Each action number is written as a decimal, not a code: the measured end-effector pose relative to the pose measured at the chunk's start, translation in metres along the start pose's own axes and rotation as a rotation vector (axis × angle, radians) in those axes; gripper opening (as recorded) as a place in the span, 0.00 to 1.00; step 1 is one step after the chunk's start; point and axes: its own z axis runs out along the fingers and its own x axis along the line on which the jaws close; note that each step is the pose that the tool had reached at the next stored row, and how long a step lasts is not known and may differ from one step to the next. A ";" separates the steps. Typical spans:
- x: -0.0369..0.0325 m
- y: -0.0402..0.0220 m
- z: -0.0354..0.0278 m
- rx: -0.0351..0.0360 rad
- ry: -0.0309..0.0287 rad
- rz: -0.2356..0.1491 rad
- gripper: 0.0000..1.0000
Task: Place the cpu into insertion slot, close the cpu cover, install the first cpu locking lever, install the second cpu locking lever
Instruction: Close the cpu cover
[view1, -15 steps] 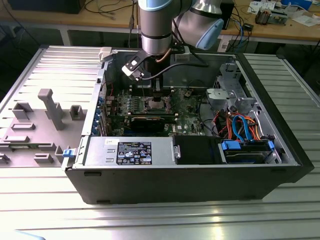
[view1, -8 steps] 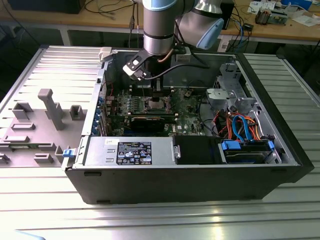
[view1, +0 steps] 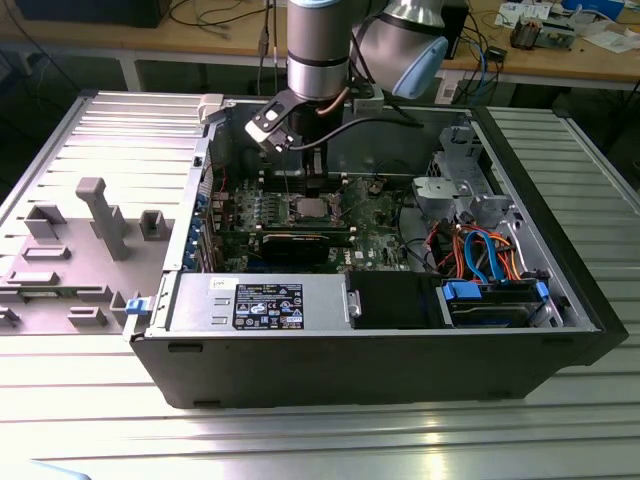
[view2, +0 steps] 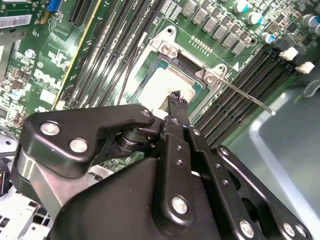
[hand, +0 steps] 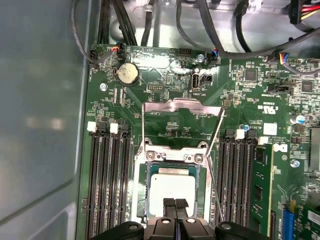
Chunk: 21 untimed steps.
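The cpu (hand: 172, 186) lies flat in the insertion slot (hand: 141, 187) on the green motherboard, its dull silver top showing in both wrist views (view2: 159, 82). The cpu cover (hand: 182, 105) is swung open, standing back from its hinge beyond the socket. Two thin locking levers are raised, one on each side (hand: 143, 127) (hand: 218, 145); one lever (view2: 245, 96) sticks out past the socket. My gripper (hand: 175, 204) (view2: 175, 96) hovers just over the cpu's near edge, fingers shut together with nothing between them. In the exterior view the gripper (view1: 312, 180) hangs above the socket (view1: 309, 208).
Long black memory slots (hand: 107, 185) flank the socket on both sides. A coin cell (hand: 127, 73) and cables sit beyond the cover. The case holds a labelled silver-grey box (view1: 270, 303) and a drive bay with blue cables (view1: 490, 290). A grey fixture plate (view1: 100, 215) lies at the exterior view's left.
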 end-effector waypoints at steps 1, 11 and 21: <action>-0.0001 0.0000 -0.0036 0.0000 0.0000 0.000 0.11; -0.0004 0.0002 -0.0116 0.0001 -0.0004 0.000 0.11; -0.0007 0.0060 -0.0111 0.0051 0.0023 0.000 0.11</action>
